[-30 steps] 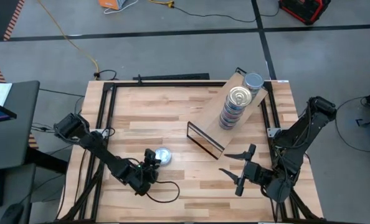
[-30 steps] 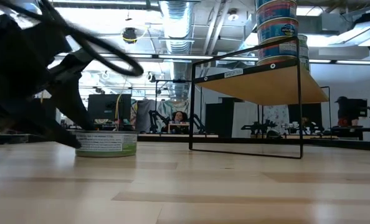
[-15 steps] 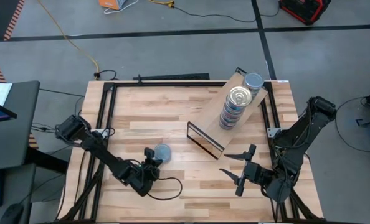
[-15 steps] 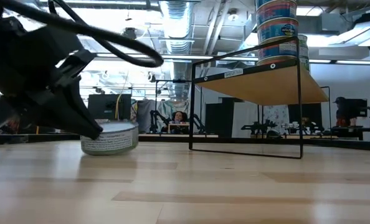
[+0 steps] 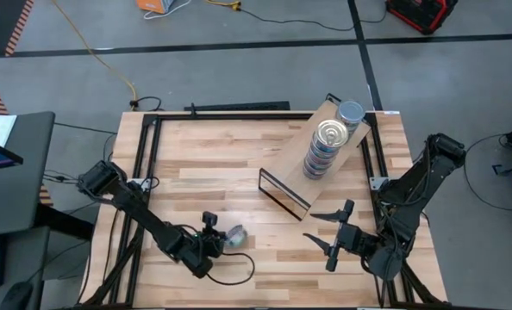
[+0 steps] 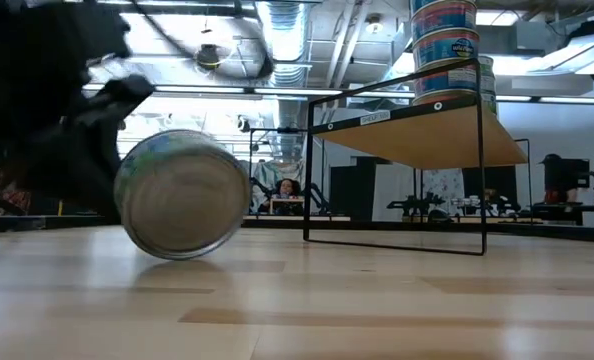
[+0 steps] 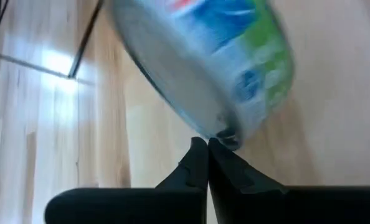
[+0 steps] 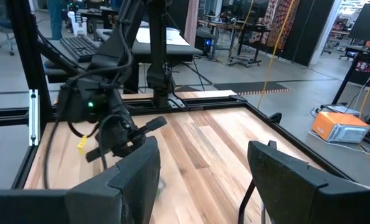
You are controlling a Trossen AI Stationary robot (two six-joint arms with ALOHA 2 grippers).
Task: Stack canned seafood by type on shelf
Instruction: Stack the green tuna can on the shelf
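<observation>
One tin of canned seafood [image 5: 235,236], with a blue and green label, stands tipped up on its rim [image 6: 177,255] on the tabletop near the front left, its flat face [image 6: 182,195] toward the near edge. My left gripper [image 5: 213,234] is right beside it, shut with nothing between the fingers [image 7: 207,144]. The shelf [image 5: 290,164] stands at the far right and carries two stacks of tins [image 5: 325,146], seen high up in the low view [image 6: 442,40]. My right gripper [image 5: 328,234] hangs open near the front right, away from every tin. My left gripper has its shut fingertips [image 7: 200,155] right at the tin's lower rim [image 7: 225,134], coming slanting down from the table's left. Nothing is pinched between them. Whether the tips touch the rim, I cannot tell.
The shelf's black wire frame [image 6: 397,240] stands on the tabletop to the right of the tin. A black frame [image 5: 144,172] runs round the table's edges. Bare wood [image 5: 213,164] lies between the tin and the shelf.
The tin lay flat on the table; it has tipped up onto its rim and come toward the near edge. My left gripper's fingers, which stood at the tin's sides, have come together without it, and the gripper has shifted slightly toward the near edge and rolled.
</observation>
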